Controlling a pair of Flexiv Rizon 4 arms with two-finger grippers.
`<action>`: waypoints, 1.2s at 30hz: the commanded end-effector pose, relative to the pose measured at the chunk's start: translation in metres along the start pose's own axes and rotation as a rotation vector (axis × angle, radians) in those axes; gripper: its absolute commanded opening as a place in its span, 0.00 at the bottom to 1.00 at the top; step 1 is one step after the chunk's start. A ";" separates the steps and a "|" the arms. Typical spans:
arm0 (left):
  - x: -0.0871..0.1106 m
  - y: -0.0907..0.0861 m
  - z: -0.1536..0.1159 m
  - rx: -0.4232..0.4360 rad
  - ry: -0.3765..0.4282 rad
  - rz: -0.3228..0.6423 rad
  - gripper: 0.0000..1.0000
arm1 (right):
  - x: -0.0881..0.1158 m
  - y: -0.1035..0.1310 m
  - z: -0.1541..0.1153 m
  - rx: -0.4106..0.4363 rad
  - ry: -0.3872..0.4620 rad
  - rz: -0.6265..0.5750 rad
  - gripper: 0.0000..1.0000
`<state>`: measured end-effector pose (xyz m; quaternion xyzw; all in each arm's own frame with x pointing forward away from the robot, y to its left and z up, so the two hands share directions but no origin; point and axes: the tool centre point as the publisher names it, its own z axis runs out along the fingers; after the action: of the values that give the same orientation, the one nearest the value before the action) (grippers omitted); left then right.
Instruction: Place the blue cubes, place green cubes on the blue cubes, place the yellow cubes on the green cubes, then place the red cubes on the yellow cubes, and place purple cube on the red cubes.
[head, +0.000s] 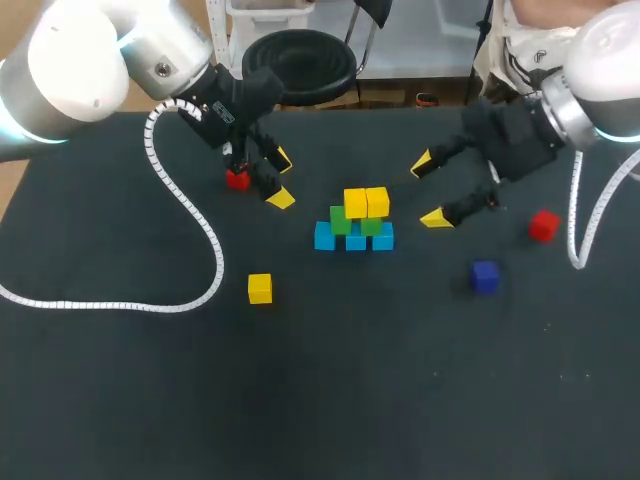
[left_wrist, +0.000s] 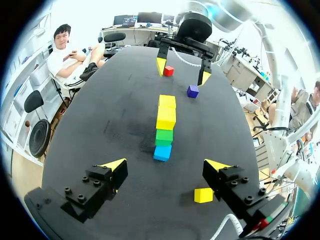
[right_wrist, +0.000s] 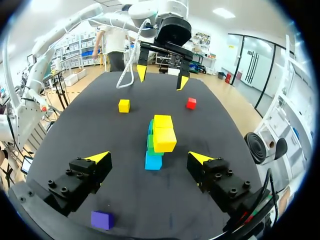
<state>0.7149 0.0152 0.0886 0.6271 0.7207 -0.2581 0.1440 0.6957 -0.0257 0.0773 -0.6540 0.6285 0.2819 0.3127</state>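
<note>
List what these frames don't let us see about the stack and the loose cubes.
- Head view: the left gripper covers part of the red cube beside it.
- Left wrist view: that red cube does not show, as it lies outside the picture.
- Left wrist view: the stack is seen end-on, so the front blue cube hides the rest of its row.

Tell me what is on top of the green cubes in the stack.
Two yellow cubes sit side by side on the green cubes. They hide most of the green tops, so those faces cannot be seen.
</note>
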 end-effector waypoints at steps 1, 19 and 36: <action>0.001 0.000 0.000 0.000 -0.001 0.002 1.00 | 0.004 0.008 -0.008 0.018 -0.013 -0.006 1.00; 0.017 -0.009 -0.020 -0.037 0.001 0.020 1.00 | 0.006 0.010 -0.010 0.018 -0.028 -0.013 1.00; 0.098 -0.065 -0.002 0.007 0.095 -0.001 1.00 | 0.006 0.010 -0.010 0.018 -0.028 -0.013 1.00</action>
<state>0.6638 0.0956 0.0471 0.6452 0.7105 -0.2684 0.0834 0.6863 -0.0369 0.0782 -0.6515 0.6227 0.2836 0.3278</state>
